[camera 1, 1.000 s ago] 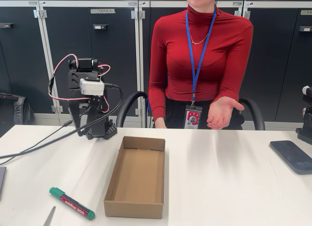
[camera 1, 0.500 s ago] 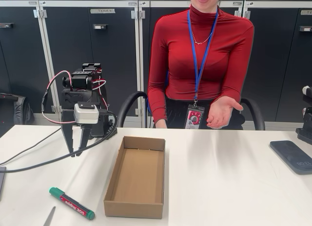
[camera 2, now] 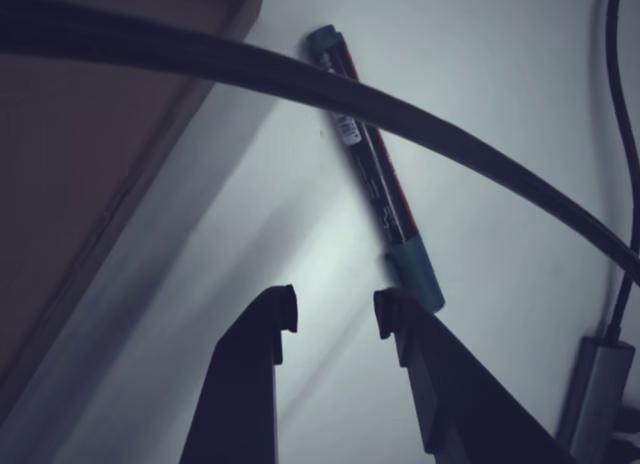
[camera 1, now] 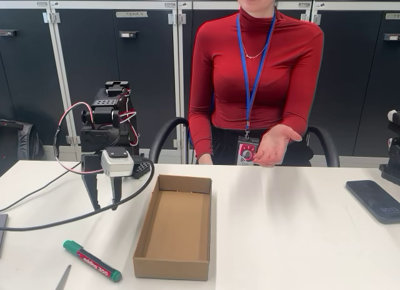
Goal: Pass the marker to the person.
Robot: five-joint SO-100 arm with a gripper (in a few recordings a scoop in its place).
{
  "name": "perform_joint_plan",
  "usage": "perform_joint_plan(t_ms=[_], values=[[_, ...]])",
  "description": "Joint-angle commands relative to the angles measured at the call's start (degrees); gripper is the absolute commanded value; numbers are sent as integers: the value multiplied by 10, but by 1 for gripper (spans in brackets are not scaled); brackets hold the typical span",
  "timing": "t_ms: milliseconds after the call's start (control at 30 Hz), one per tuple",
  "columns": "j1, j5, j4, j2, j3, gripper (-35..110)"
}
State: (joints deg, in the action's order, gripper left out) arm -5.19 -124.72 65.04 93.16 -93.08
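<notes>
Your pincer (camera 1: 104, 199) hangs above the white worktop (camera 1: 281, 240) at the left of the fixed view, pointing down, just left of the open cardboard box (camera 1: 175, 224). In the wrist view its two dark fingers (camera 2: 262, 329) stand apart with a clear gap between them, and nothing sits in that gap, so you hold nothing. The marker (camera 1: 92, 260) lies flat on the worktop near the front edge, in front of your pincer and to the left of the box, apart from both; its green cap end points up and left in the fixed view, and the red label band runs along the body. In the wrist view the marker (camera 2: 380, 174) lies slanted just beyond the right-hand finger, its cap end close to that fingertip; whether they touch you cannot tell. A black cable (camera 2: 420, 134) crosses in front of the camera and over the marker there. The person (camera 1: 256, 71) sits behind the worktop with one hand (camera 1: 272, 147) held out, palm up, well apart from your pincer. A thin grey pointed object (camera 1: 63, 277) lies at the bottom edge beside the marker, and a dark phone (camera 1: 375, 199) rests at the right.
</notes>
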Motion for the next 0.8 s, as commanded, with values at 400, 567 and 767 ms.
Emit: perform_joint_plan(t_ms=[400,567,767], values=[[79,-75,-39,-105,98,23],[76,-88,-14,-131,134,25],[47,-105,25,-112,120,25]])
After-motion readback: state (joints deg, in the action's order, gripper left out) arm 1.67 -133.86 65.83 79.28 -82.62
